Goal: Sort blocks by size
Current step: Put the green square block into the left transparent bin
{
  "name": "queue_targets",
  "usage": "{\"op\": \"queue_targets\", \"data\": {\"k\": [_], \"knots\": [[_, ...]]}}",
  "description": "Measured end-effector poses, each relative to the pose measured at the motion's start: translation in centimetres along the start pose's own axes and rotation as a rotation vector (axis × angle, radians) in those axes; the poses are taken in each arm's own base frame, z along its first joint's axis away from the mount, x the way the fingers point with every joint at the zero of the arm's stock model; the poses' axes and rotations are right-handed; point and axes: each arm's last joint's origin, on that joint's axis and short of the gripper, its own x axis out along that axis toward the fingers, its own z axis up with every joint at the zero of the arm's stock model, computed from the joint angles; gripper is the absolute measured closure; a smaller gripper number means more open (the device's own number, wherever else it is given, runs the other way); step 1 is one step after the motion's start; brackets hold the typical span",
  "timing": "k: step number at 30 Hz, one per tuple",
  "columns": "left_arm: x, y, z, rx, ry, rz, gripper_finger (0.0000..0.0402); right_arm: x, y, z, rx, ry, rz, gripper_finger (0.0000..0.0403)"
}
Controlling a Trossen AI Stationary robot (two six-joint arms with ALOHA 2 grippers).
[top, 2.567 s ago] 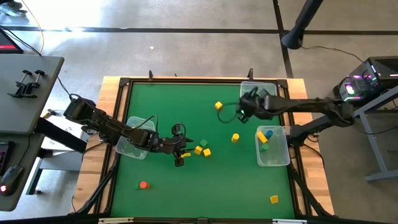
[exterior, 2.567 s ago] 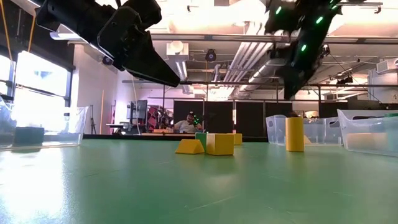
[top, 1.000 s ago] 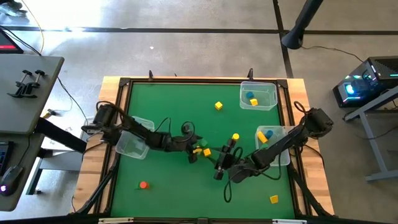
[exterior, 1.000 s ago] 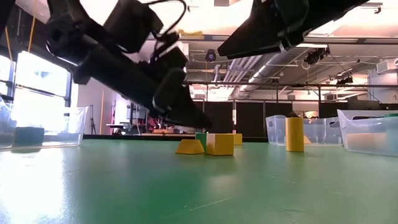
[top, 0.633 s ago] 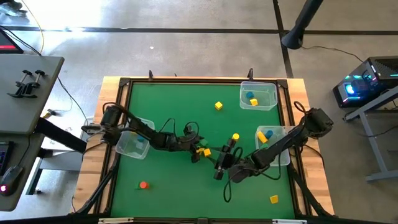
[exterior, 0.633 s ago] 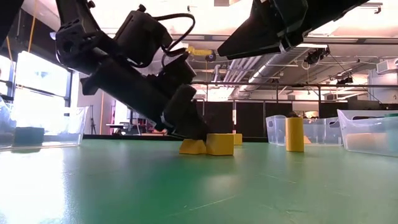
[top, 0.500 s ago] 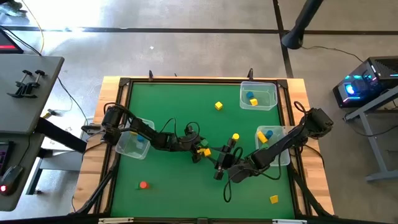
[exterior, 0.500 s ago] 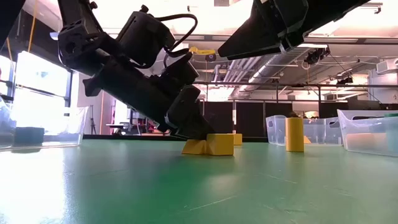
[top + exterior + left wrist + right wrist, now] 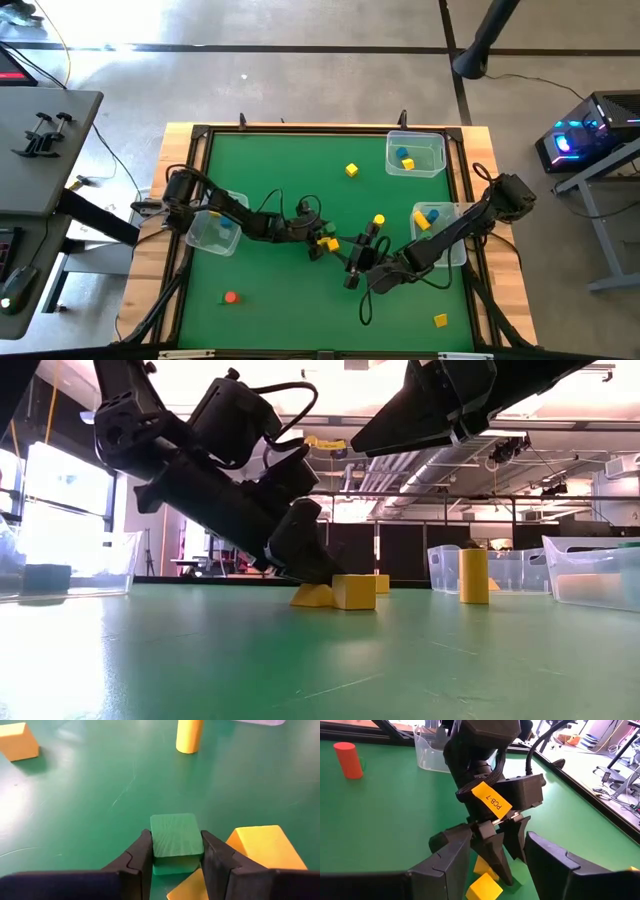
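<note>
Green-topped table (image 9: pixel 270 170) with a wooden rim, seen from above, two dark arms reaching toward its middle. Left gripper (image 9: pixel 176 851) lowered onto a small cluster of blocks near the table centre, fingers (image 9: pixel 141 857) pressed against both sides of a green block (image 9: pixel 175 835), grasping it on the mat. Just beside that, touching or nearly so, a yellow wedge block (image 9: pixel 265 847) and another yellow piece (image 9: pixel 187 887). From table height, same gripper (image 9: pixel 305 555) angled steeply down behind a yellow cube (image 9: pixel 354 591).

Right gripper (image 9: pixel 497 855) hovering above the mat just right of the cluster, fingers spread apart with nothing between them, pointed at the left arm's wrist.

Other blocks scattered: upright yellow cylinder (image 9: pixel 378 220) right of centre, yellow cube (image 9: pixel 351 171) farther back, orange-red cylinder (image 9: pixel 231 297) near the front left, yellow block (image 9: pixel 440 320) near the front right.

Three clear bins on the table: one at the far right (image 9: pixel 436 145) holding a blue and a yellow piece, one at the right edge (image 9: pixel 452 255) holding blue, yellow and green pieces, one at the left edge (image 9: pixel 205 238) holding a blue piece.
</note>
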Motion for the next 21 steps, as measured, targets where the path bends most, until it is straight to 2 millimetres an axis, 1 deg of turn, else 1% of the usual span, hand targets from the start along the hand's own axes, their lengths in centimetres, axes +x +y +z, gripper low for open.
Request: {"op": "queue_targets", "data": {"k": [4,15,21], "knots": [[-0.5,-0.3,0.3,0.027,-0.017,0.039,0.0299,0.0,0.0,0.0,0.000,0.000,0.000,0.0221],[-2.8,-1.9,2.3,0.105,-0.127,0.133,0.0299,0.0,0.0,0.0,0.007,0.000,0.000,0.0221],[-3.8,-2.6,2.8,0.145,-0.167,0.221,0.0298,0.0,0.0,0.0,0.007,0.000,0.000,0.0221]]}}
